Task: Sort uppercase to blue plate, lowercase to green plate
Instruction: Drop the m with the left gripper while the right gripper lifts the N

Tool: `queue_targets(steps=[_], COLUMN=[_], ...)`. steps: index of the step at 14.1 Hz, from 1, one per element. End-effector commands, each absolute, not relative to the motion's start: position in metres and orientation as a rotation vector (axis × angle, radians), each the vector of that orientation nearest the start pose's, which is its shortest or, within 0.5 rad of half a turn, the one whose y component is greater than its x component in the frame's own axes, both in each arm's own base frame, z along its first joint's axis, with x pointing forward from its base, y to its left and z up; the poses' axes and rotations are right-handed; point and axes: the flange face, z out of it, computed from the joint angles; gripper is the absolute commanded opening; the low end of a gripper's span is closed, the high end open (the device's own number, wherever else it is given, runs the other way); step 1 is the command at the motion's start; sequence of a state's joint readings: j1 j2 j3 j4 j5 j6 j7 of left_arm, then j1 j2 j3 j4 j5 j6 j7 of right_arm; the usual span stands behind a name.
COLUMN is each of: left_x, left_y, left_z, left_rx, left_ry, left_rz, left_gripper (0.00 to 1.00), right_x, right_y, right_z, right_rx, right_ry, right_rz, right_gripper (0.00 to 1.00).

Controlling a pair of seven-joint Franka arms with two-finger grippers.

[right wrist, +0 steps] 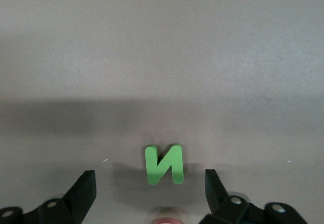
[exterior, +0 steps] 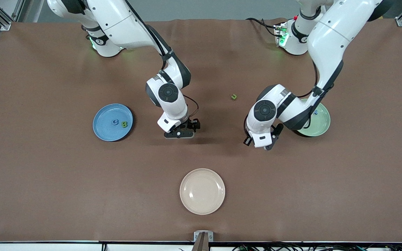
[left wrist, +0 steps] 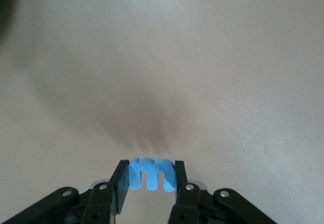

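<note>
My left gripper (left wrist: 151, 164) is shut on the blue lowercase m (left wrist: 152, 174) and holds it over bare table beside the green plate (exterior: 323, 120). The left arm partly covers that plate, where a blue letter (exterior: 315, 112) lies. My right gripper (right wrist: 149, 176) is open and low over the table's middle. The green N (right wrist: 163, 164) lies flat between its jaws, and a pink-red letter (right wrist: 169, 215) shows only at the picture's edge. The blue plate (exterior: 103, 115) holds the blue C (exterior: 116, 122) and the green B (exterior: 124, 123). A small green lowercase letter (exterior: 234, 97) lies on the table between the arms.
A cream plate (exterior: 202, 191) sits nearer the front camera, at the table's middle. In the front view the left gripper (exterior: 268, 142) and the right gripper (exterior: 181, 133) hang about one plate's width apart. Brown cloth covers the table.
</note>
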State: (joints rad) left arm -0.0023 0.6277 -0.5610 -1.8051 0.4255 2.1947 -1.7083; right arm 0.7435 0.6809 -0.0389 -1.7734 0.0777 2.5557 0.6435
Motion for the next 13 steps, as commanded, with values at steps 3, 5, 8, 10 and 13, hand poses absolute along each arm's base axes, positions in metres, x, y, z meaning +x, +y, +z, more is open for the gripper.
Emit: queue_targets(steps=[3,5,8,10,13], left_x=[0.555,0.551,0.545,0.541,0.535], left_y=[-0.227,-0.196,-0.161,-0.137,-0.106], left_z=[0.294,0.300,0.288,0.277,0.259], left_rx=[-2.868,-2.901,-2.912,-2.921,-2.984], left_ry=[-0.941,-0.827,-0.680,-0.565,-0.416], left_rz=[0.289,0.320,0.316,0.315,0.295], left_gripper=[0.17,0.17,0.17,0.17,0.17], right_x=[0.511,0.514,0.518,0.518,0.518], right_y=[0.431,0.427,0.421,0.421,0.421], right_z=[0.174,0.174,0.172,0.172,0.172], right_rx=[-3.072,-3.078,-3.089,-3.089,-3.090], right_ry=[-0.014,-0.023,-0.031,-0.031,-0.030], right_rz=[-0.112,-0.121,-0.129,-0.129,-0.126], right_gripper=[0.88,0.85,0.70,0.63,0.42])
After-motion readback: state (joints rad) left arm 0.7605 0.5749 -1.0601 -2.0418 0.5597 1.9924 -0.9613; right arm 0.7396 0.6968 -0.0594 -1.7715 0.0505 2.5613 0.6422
